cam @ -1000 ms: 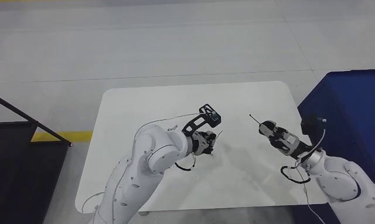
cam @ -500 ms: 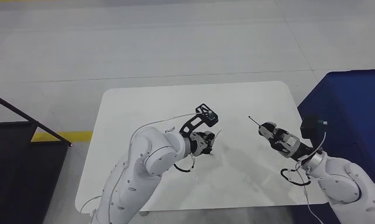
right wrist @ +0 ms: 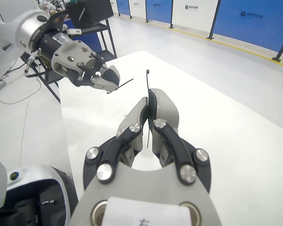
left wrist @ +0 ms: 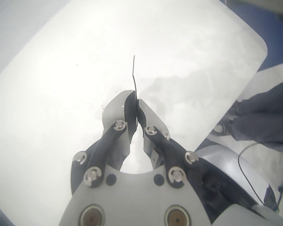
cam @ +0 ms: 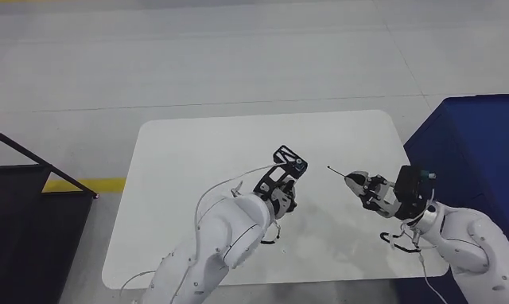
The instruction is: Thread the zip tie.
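1. The zip tie (right wrist: 147,81) lies roughly level in the air above the table, its small square head (right wrist: 147,71) pointing away from the right gripper.
2. The right gripper (right wrist: 149,95) is clamped on the band well back from that head.
3. A tapered black strip (left wrist: 133,71), probably a tie's tail, juts from the left gripper (left wrist: 135,97). Its claw is pinched tight on the strip, near the head but not touching it.
4. Both pieces look light, thin and springy. Gripping closer to each tip would limit flexing.
5. The white table (cam: 199,161) lies below.

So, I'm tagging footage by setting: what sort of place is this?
Likely an industrial hall or robotics workshop: blue-and-white partition panels, yellow floor markings, and a white table on bare grey floor.
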`<move>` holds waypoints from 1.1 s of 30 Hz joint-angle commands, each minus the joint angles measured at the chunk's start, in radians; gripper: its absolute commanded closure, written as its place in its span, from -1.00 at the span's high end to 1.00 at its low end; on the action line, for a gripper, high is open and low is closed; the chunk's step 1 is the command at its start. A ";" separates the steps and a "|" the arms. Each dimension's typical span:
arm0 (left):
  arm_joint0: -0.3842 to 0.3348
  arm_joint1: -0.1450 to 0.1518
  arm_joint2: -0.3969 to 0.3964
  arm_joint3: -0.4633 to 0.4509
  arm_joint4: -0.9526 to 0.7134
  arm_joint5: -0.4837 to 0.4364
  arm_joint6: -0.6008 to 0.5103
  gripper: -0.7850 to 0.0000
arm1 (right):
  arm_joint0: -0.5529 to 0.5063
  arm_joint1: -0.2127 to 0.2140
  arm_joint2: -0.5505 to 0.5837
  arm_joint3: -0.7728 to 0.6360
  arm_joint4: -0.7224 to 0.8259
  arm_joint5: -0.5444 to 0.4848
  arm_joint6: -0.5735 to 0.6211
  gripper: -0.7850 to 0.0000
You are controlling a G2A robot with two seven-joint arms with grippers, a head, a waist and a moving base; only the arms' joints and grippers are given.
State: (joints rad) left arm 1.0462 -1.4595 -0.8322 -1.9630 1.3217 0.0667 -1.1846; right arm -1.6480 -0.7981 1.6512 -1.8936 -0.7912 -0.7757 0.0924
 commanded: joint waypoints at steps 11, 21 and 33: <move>0.048 0.000 0.094 -0.013 0.200 -0.011 0.056 -1.00 | 0.018 -0.008 -0.038 -0.037 -0.089 0.042 0.000 -1.00; 0.081 -0.014 0.121 -0.061 0.240 0.003 0.053 -1.00 | 0.049 -0.021 -0.089 -0.052 -0.258 0.100 -0.059 -1.00; 0.054 -0.037 0.120 -0.033 0.281 0.025 0.040 -1.00 | 0.051 -0.029 -0.104 -0.043 -0.300 0.054 -0.094 -1.00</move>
State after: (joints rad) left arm 1.1015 -1.4951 -0.7122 -1.9973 1.5998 0.0911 -1.1426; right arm -1.5968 -0.8262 1.5457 -1.9381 -1.0899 -0.7215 -0.0004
